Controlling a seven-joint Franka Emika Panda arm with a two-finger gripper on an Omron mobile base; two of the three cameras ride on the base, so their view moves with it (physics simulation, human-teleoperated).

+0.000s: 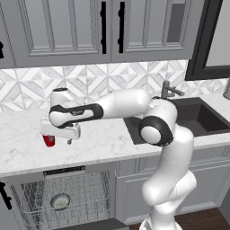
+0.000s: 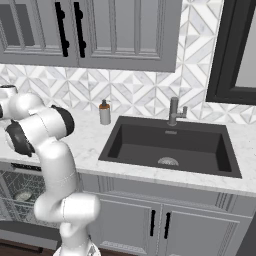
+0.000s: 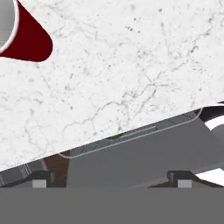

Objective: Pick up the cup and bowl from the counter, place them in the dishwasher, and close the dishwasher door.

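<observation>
The arm reaches left over the counter (image 1: 103,143), its gripper (image 1: 67,140) spread wide and empty just beside the cup (image 1: 48,140). The bowl (image 1: 60,201) lies in the open dishwasher (image 1: 63,197) rack below.

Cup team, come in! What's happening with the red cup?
Pincer open, empty, above counter. Cup untouched. Bowl already in dishwasher.

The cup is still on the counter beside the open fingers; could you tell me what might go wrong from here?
1. In the hand view the cup sits off at the corner, not between the fingers, so a descent now could miss it or knock it over.
2. The bowl already lies in the dishwasher rack; a carelessly lowered cup may land on it.
</observation>
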